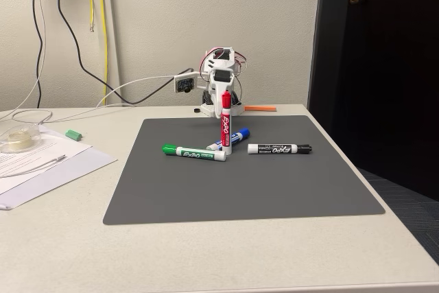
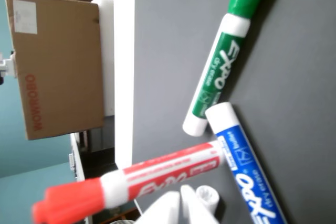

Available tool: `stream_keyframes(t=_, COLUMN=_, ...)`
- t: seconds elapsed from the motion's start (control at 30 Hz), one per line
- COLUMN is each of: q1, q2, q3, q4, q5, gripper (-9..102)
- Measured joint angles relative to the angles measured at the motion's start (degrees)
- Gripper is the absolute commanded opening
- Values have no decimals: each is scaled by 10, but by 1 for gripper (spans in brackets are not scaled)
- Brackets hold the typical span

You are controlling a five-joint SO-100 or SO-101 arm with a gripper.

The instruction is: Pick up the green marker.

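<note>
Fixed view: hand (image 1: 225,101) near red marker (image 1: 224,123), standing upright; green marker (image 1: 194,152) lies just left, light, stiff, slick; grip mid-barrel

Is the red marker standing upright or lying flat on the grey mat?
Upright. In the fixed view the red-capped white Expo marker stands vertically, cap up, on the dark grey mat.

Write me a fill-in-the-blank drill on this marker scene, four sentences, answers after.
1. The markers rest on a dark ____ mat.
2. The red marker is the one that stands ____.
3. In the fixed view, the green marker lies to the ____ of the black marker.
4. In the wrist view, the bare end of the green marker touches the ____ marker.

Answers: grey; upright; left; blue
</note>
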Motion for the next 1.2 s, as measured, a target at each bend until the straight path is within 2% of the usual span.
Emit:
stream_keyframes(t=0.13, q1=3, q2=-110, q3=-39, q4=-29, q5=12, gripper=0)
stream_keyframes(t=0.23, q1=16, q2=-234, q3=-134, q4=-21, q5=16, gripper=0)
stream_keyframes(t=0.43, q1=27, q2=-452, q3=-336, q4=62, q5=11, gripper=3)
stream_keyframes(t=0.53, q1=36, q2=-490, q3=-376, q4=92, q5=0, gripper=5)
stream_keyframes(t=0.93, q1=120, q2=-817, q3=-693, q4=229, q5=-38, gripper=8)
stream_keyframes(t=1.1, q1=120, q2=-888, q3=-756, q4=253, q5=-47, gripper=8)
stream_keyframes(t=1.2, q1=117, q2=-914, q3=-763, q4=254, q5=-47, gripper=13)
